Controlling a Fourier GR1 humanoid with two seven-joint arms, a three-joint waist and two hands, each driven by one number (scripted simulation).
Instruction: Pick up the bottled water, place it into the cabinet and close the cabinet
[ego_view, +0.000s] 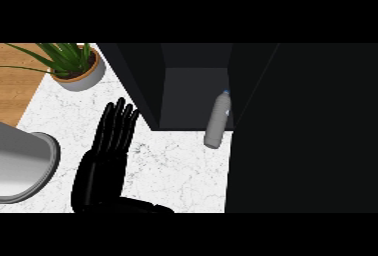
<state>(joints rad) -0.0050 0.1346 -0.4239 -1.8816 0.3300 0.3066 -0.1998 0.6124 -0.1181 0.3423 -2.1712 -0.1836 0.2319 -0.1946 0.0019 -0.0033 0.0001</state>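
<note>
The bottled water (218, 121), pale grey with a blue cap at its far end, shows at the open cabinet's (184, 85) front edge, right beside the dark cabinet door (303, 130). Its far half overlaps the cabinet's dark inside and its near end shows over the white marble counter (177, 170). I cannot tell whether it stands or leans. My left hand (103, 160) is at the lower left, open with straight fingers pointing up the view, well left of the bottle and touching nothing. My right hand shows nowhere.
The open door fills the whole right side as a broad black panel. A potted green plant (76, 67) stands at the back left. A grey rounded basin (26, 167) sits at the left edge, with a wooden surface (15, 85) behind it.
</note>
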